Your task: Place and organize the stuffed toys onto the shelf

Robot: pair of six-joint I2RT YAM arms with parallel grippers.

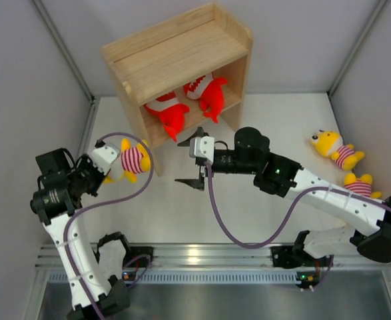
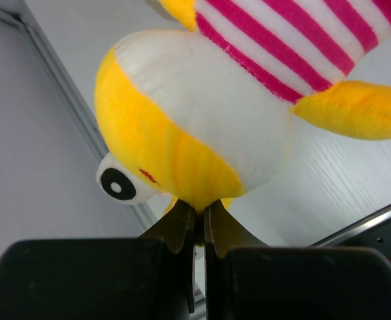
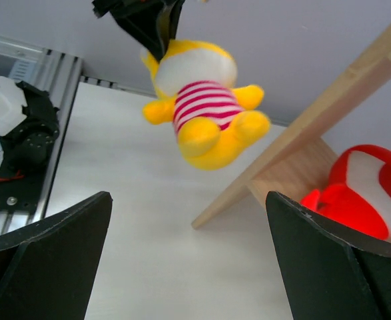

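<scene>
My left gripper (image 1: pixel 110 175) is shut on the head of a yellow striped-shirt toy (image 1: pixel 134 160) and holds it in the air left of the wooden shelf (image 1: pixel 175 57). The left wrist view shows the toy (image 2: pixel 202 127) pinched at the gripper (image 2: pixel 200 215); the right wrist view shows it (image 3: pixel 205 107) hanging. Two red fish toys (image 1: pixel 170 115) (image 1: pixel 208 93) lie on the shelf's lower tier. Two more yellow toys (image 1: pixel 335 150) (image 1: pixel 360 185) lie on the table at the right. My right gripper (image 1: pixel 195 160) is open and empty in front of the shelf.
The table (image 1: pixel 175 213) is white, with grey walls left and right and a metal rail (image 1: pixel 202 257) along the near edge. The shelf's left side panel (image 3: pixel 295 133) stands close to the held toy. A purple cable (image 1: pixel 222 220) loops off each arm.
</scene>
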